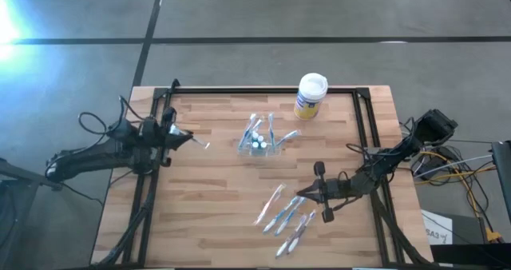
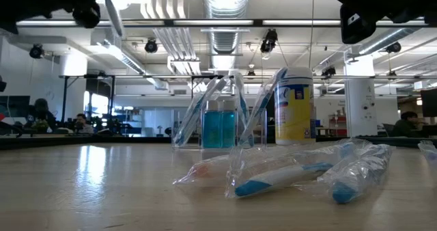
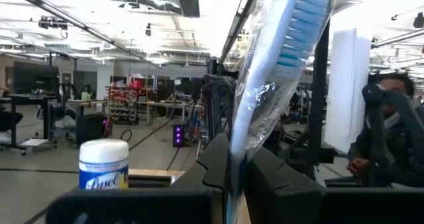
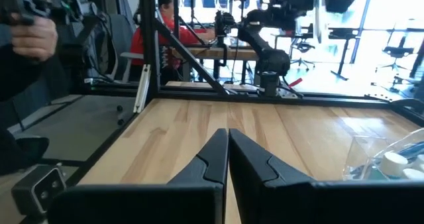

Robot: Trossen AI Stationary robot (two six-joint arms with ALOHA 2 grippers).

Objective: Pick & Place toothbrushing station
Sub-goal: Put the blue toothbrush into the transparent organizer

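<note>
The toothbrushing station (image 1: 259, 140), a clear plastic holder with toothbrushes and blue-filled bottles in it, stands on its base at mid-table (image 2: 222, 118). My left gripper (image 1: 185, 136) is over the table's left part, raised above the wood and shut on a toothbrush in a clear wrapper (image 3: 291, 45). My right gripper (image 1: 302, 195) is shut with nothing between its fingers (image 4: 227, 144). It hovers just right of several wrapped toothbrushes (image 1: 283, 216) that lie flat on the near part of the table (image 2: 293, 173). My left gripper pinches the wrapped toothbrush partway along its handle between the two fingers, through the clear wrapper. The fingers come about level from the table's left side. The toothbrush sticks out past the fingertips, handle end farthest away, lifted clear of the table (image 1: 204, 144).
A yellow canister with a white lid (image 1: 311, 94) stands at the far edge behind the holder (image 2: 295, 108). A black frame rail (image 1: 263, 90) runs round the tabletop. Bare wood lies between my left gripper and the holder. People sit in the room beyond.
</note>
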